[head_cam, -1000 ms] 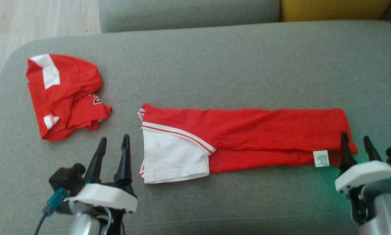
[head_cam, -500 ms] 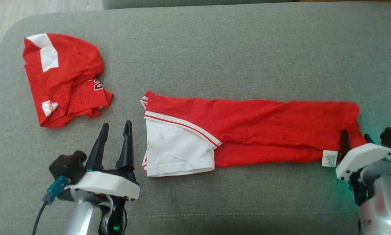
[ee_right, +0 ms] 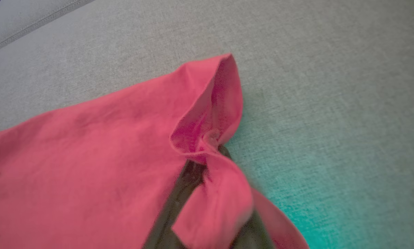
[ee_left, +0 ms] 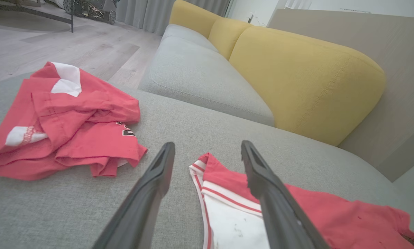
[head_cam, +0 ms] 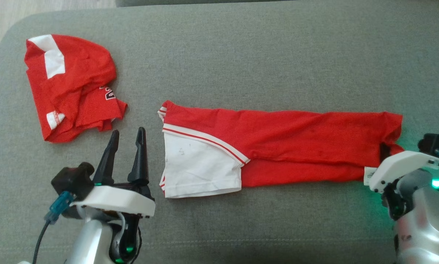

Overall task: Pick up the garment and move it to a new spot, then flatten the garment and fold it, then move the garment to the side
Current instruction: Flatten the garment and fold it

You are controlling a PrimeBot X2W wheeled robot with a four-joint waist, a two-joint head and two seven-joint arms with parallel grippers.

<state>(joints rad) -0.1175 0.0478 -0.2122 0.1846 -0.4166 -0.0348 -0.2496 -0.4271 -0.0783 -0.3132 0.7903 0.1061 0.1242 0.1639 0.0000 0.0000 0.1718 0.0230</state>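
Pinching a bunched corner of the red garment, the jaws of the right gripper stand close together in the right wrist view. A strip of cloth is caught between the two dark fingers, and a small pucker gathers just past their tips. The corner's edge curls upward off the grey sofa seat, which is tinted green beside it.

From the head view, that corner is the near right end of the garment. A white label lies at the hem, just beside the gripper's pale housing.

The garment lies as a long folded band across the middle of the seat. It is red for most of its length, with a white sleeve trimmed in red stripes at its left end.

The left gripper sits near that sleeve but apart from it, its jaws spread wide with nothing between them. Its tips do not touch the seat.

Beyond it, at the seat's far left, lies a crumpled red shirt with white patches, well apart from the garment. The left wrist view adds yellow cushions and a wooden floor behind.
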